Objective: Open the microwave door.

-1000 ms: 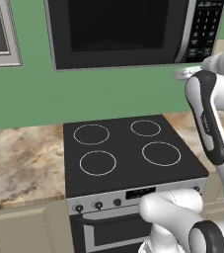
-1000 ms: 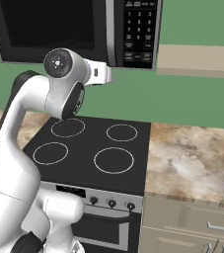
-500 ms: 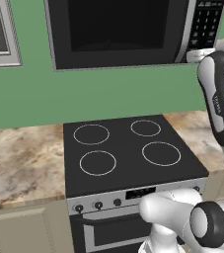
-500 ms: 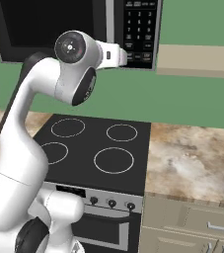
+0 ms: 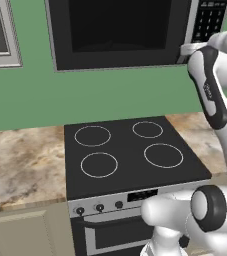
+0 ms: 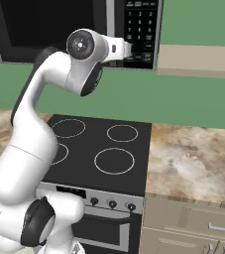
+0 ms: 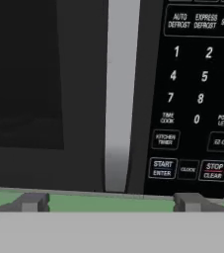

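The microwave [image 5: 135, 32] hung above the stove [image 5: 130, 155], its door [image 7: 44, 94] shut, so the arm was raised high to reach it. The gripper [image 7: 108, 201] faced the vertical silver handle [image 7: 119, 94] beside the keypad [image 7: 197, 94], its fingers [image 7: 32, 201] spread wide on either side of the bar's lower end (not yet touching it), probably so they could close round the bar and pull

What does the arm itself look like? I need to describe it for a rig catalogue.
A glossy white arm of rounded segments, with dark grey joint bands and round dark end caps. The gripper has two small dark grey, blocky fingertips. No cables are visible, but there is small lettering on a dark band.
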Robot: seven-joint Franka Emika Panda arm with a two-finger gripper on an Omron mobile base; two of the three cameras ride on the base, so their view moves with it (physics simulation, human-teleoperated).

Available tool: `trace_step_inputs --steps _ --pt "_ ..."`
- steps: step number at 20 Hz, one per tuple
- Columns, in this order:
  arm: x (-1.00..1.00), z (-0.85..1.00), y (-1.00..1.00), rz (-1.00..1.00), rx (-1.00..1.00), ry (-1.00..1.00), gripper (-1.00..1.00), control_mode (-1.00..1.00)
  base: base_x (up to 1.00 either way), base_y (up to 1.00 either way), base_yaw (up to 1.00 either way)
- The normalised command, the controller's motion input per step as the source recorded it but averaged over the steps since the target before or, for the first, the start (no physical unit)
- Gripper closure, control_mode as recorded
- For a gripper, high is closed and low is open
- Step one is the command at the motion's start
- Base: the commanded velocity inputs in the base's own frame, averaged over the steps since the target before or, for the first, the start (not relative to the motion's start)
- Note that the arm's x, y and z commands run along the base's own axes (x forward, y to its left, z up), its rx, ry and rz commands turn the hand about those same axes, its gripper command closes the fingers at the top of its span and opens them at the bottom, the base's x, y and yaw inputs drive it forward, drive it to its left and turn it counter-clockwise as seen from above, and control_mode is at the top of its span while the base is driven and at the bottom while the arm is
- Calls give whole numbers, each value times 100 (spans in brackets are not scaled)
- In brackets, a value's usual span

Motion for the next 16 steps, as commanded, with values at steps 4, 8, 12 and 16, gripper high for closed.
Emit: trace_step_inputs --steps 4,8,12,16 --pt "78 0 0 0 0 0 -100 -100 0 0 0" --pt "80 0 -7 1 1 0 -100 -100 0 0 0" --pt "72 0 -35 4 3 0 -100 -100 0 0 0" --pt "67 0 -41 6 3 0 -100 -100 0 0 0"
